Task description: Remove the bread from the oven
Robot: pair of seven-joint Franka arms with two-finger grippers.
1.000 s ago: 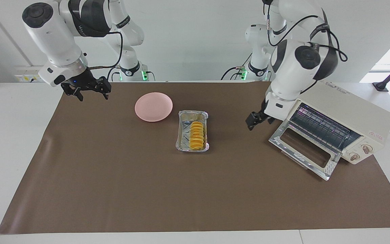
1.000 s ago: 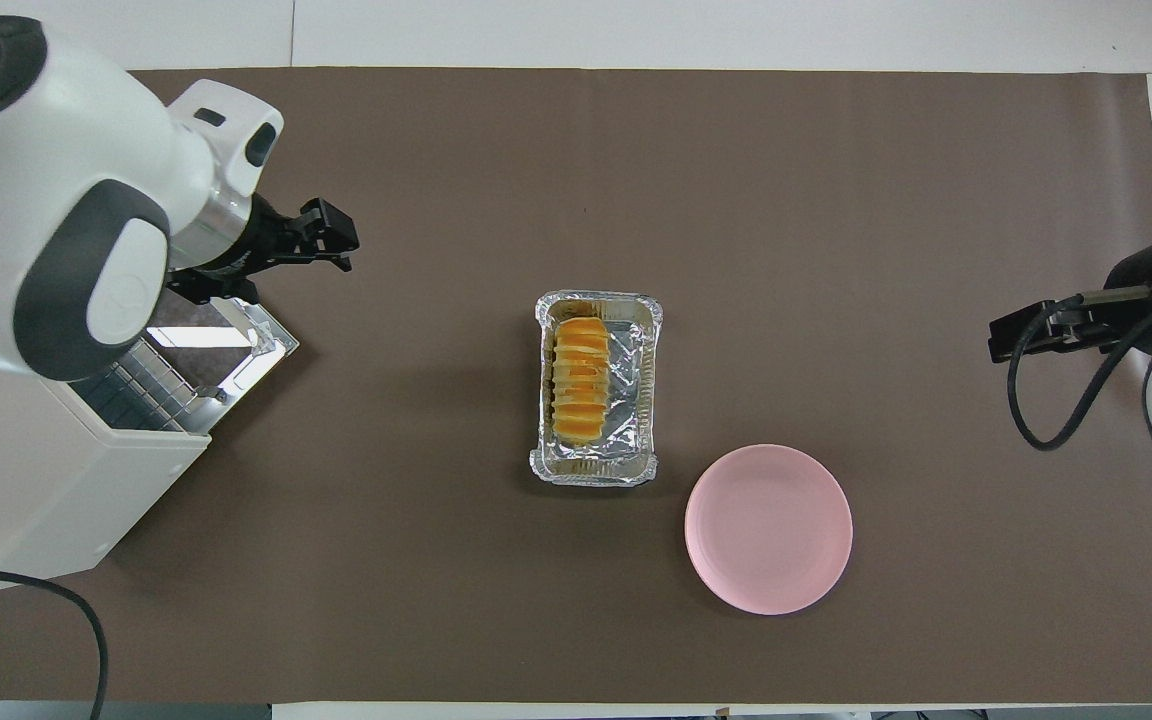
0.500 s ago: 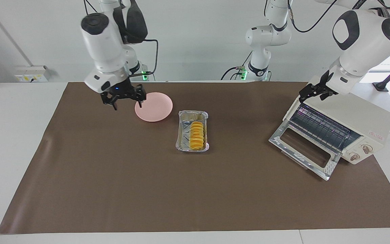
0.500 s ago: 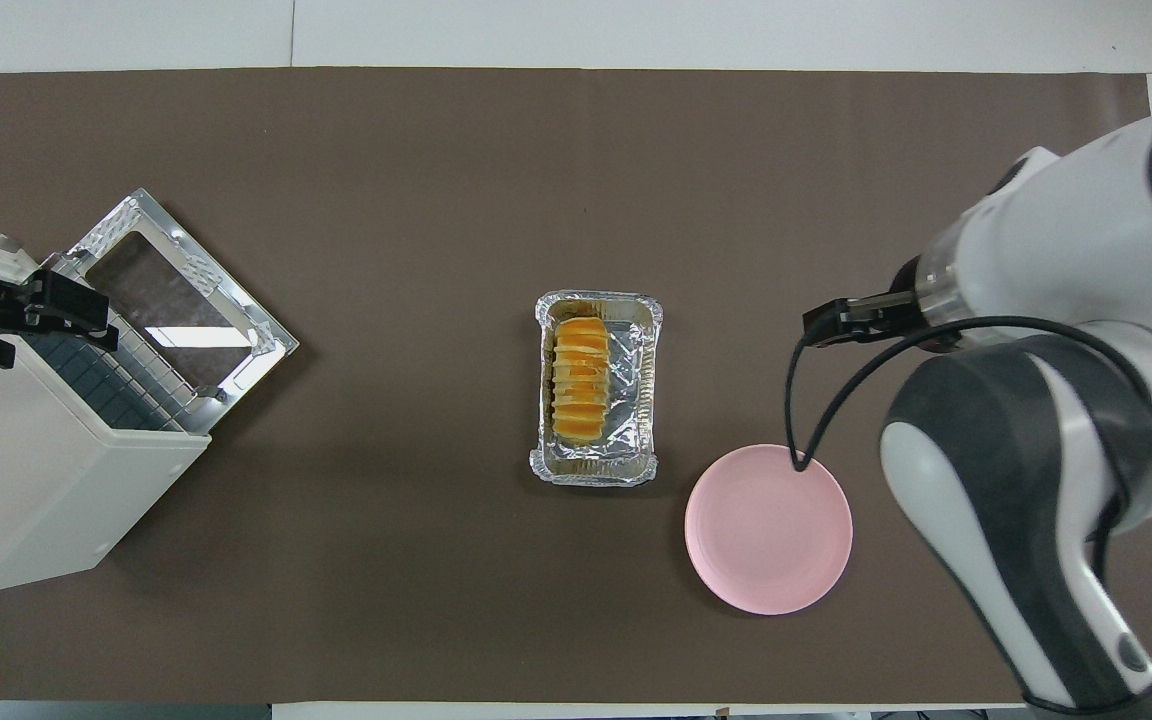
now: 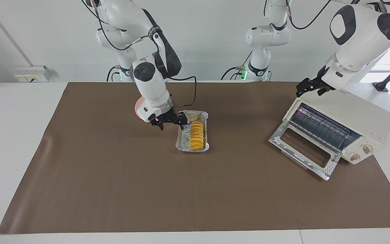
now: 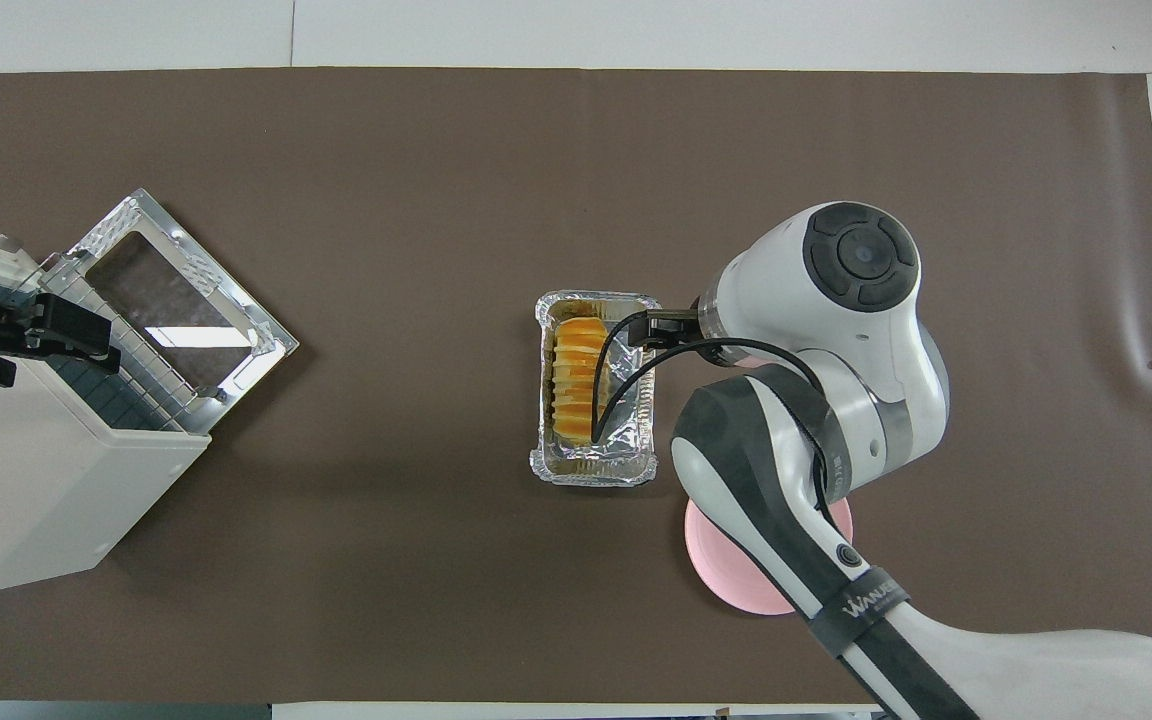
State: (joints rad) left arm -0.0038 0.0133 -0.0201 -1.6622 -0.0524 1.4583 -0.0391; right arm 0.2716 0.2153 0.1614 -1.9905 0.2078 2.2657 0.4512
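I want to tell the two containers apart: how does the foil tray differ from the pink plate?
The foil tray is silver, rectangular and walled; the pink plate is round and shallow. The tray holds the bread; no food shows on the plate, partly hidden by the right arm. The plate lies nearer the robots. Both rest on the brown mat.

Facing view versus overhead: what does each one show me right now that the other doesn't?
Facing only: the oven's knobs. Overhead only: more of the plate, though the right arm covers part of it. Both: the bread in the tray, the oven door down, and the open left end effector waiting over the oven.
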